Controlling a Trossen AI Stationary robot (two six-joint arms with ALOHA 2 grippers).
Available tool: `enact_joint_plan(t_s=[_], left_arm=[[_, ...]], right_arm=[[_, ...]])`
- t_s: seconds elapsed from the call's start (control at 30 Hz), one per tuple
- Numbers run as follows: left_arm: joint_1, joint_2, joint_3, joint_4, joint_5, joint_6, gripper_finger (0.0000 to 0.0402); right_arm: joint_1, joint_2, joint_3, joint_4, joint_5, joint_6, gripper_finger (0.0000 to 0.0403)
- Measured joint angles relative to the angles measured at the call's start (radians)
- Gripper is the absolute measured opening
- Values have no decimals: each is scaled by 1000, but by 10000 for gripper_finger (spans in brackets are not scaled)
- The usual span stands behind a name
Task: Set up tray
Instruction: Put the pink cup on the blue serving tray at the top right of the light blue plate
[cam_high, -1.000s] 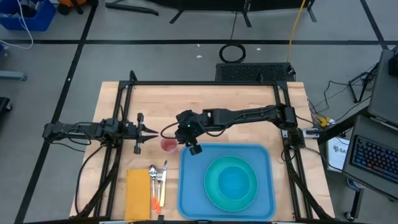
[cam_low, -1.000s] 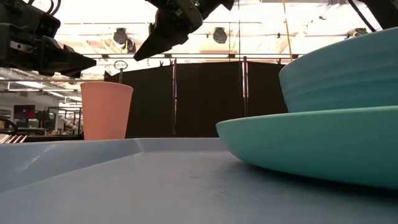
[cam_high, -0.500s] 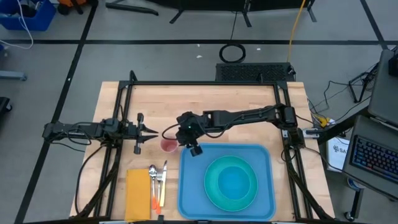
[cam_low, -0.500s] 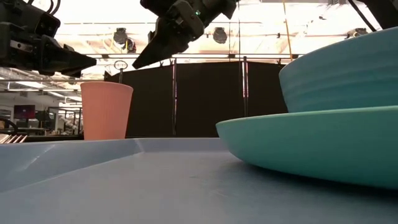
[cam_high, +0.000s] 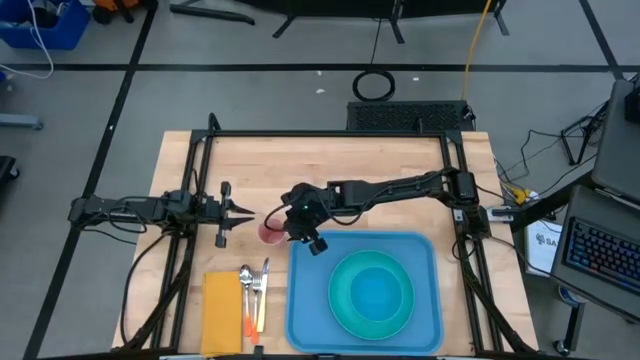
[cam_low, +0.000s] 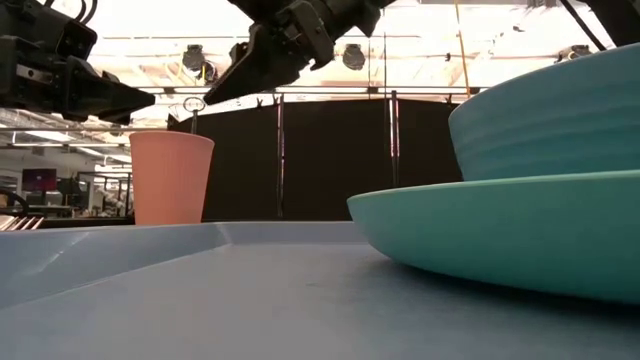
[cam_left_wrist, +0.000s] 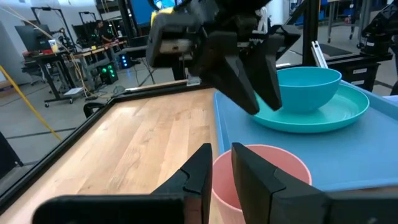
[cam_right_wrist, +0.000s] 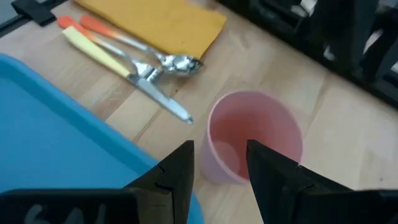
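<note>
The light-blue tray (cam_high: 302, 305) lies at the table's near middle and carries a turquoise plate (cam_high: 342, 305) with a bowl (cam_high: 378, 290) on it. A pink cup (cam_high: 267, 233) stands upright on the wood just left of the tray's far left corner. My right gripper (cam_high: 285, 226) hovers open above the cup (cam_right_wrist: 255, 140), slanting down toward it; its fingers (cam_right_wrist: 177, 168) do not reach the cup. My left gripper (cam_high: 245, 210) waits level at the table's left, pointing at the cup (cam_left_wrist: 261, 180), with a narrow gap between its fingers and nothing in it.
A yellow napkin (cam_high: 220, 310) lies at the near left, with a spoon, a knife and orange- and yellow-handled cutlery (cam_high: 255, 295) between it and the tray. A black frame (cam_high: 330, 135) runs around the table. Bare wood lies behind the tray.
My right gripper has sunk a little toward the pink cup and rolled slightly about its own line. Its fingers stay equally wide apart. The cup, the tray and the left arm have kept still.
</note>
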Motion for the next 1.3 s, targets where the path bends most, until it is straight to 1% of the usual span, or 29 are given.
enact_joint_plan(t_s=[0.13, 0.2, 0.27, 0.37, 0.87, 1.13, 1.3], left_arm=[[0, 0, 0, 0, 0, 0, 67], [0, 0, 0, 0, 0, 0, 67], [0, 0, 0, 1, -1, 0, 67], [0, 0, 0, 1, -3, 0, 67], [0, 0, 0, 0, 0, 0, 67], [0, 0, 0, 1, 1, 0, 67], [0, 0, 0, 2, 0, 0, 67]], right_arm=[[0, 27, -1, 35, 0, -14, 135], [0, 49, 1, 89, -1, -20, 135], [0, 50, 0, 69, 0, -20, 135], [0, 68, 3, 107, 1, -21, 135], [0, 87, 0, 79, -2, -6, 134], [0, 126, 1, 91, -2, 2, 134], [0, 127, 0, 99, -1, -2, 132]])
